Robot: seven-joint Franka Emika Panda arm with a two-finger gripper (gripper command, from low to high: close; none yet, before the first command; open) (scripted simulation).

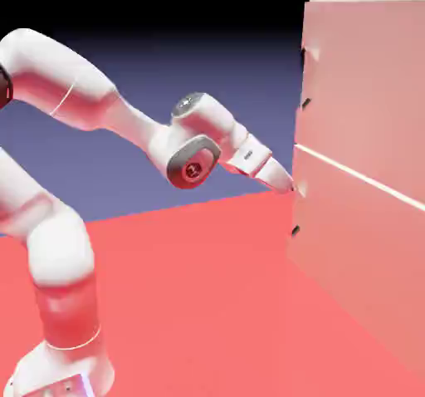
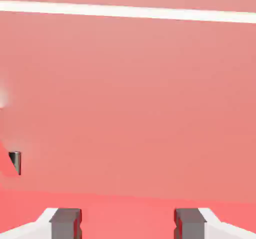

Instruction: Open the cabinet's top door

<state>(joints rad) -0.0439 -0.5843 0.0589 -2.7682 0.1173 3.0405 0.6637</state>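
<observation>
Top door (image 1: 365,96), the flat pink-beige upper panel at the exterior view's right, sits above the pale seam (image 1: 361,177), looking shut. Our white two-finger gripper (image 2: 128,224) is open and empty, below seam level, probably too low to pull it; we'd likely need to raise it to the dark-mounted upper handle (image 1: 306,103).
</observation>
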